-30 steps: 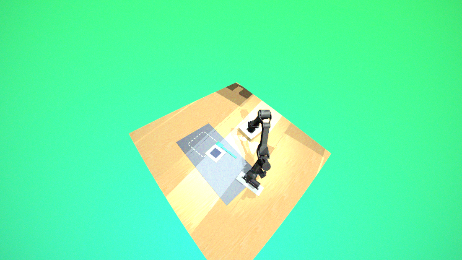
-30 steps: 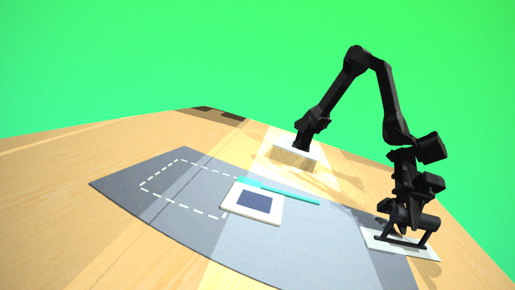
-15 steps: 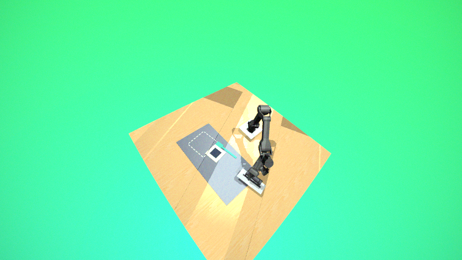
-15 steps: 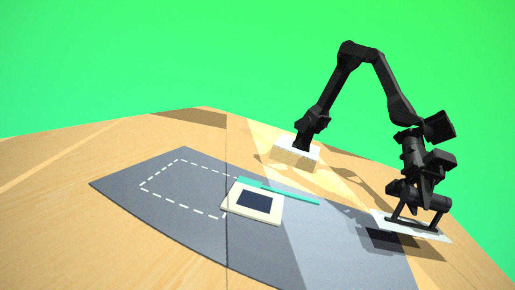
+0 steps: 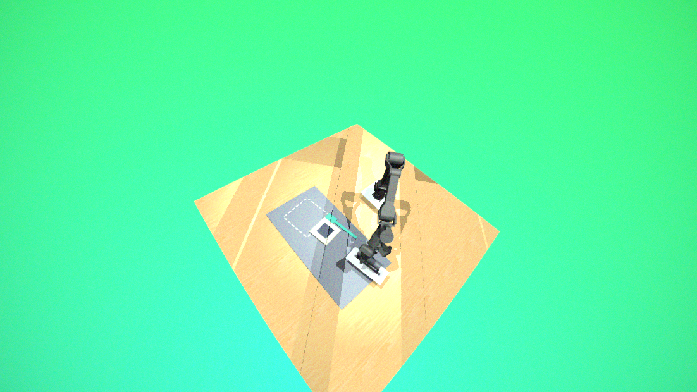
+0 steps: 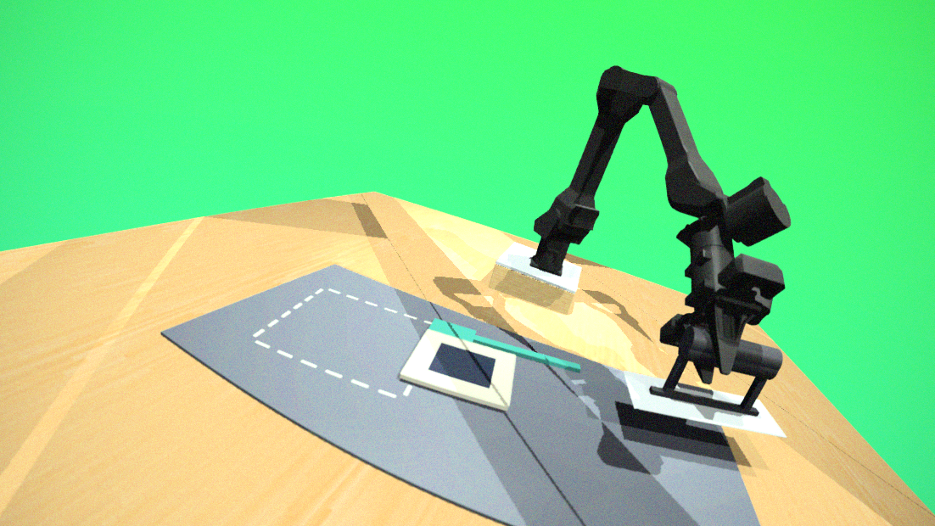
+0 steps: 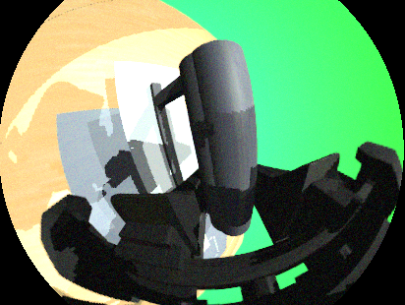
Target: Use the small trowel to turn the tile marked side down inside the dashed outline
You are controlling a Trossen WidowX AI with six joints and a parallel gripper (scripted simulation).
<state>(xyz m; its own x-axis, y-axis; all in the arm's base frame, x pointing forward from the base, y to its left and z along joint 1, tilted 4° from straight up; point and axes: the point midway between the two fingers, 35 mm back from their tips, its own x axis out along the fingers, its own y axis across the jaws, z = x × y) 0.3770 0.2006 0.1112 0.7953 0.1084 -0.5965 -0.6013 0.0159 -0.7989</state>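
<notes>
The tile (image 5: pixel 326 230) (image 6: pixel 461 365) lies flat, its dark square mark up, on the grey mat (image 5: pixel 302 253) (image 6: pixel 366 425), just right of the dashed outline (image 6: pixel 333 374). A thin teal tool (image 5: pixel 345 229) (image 6: pixel 526 354) lies along the tile's back edge, its wide end at the tile's back corner. My gripper (image 5: pixel 369 257) (image 6: pixel 713 357) (image 7: pixel 220 166) is shut on the dark round handle of a white-plated trowel (image 5: pixel 381 279) (image 6: pixel 761 422) (image 7: pixel 130 98). The plate hangs roughly level above the mat's right end, its shadow apart from it. The fingers partly hide the handle.
The arm's base block (image 5: pixel 367 192) (image 6: pixel 533 288) stands on the wooden table (image 5: pixel 272 263) (image 6: pixel 58 366) behind the mat. The arm arches up from it and comes down at the right. Patchy shadows cross the mat and table.
</notes>
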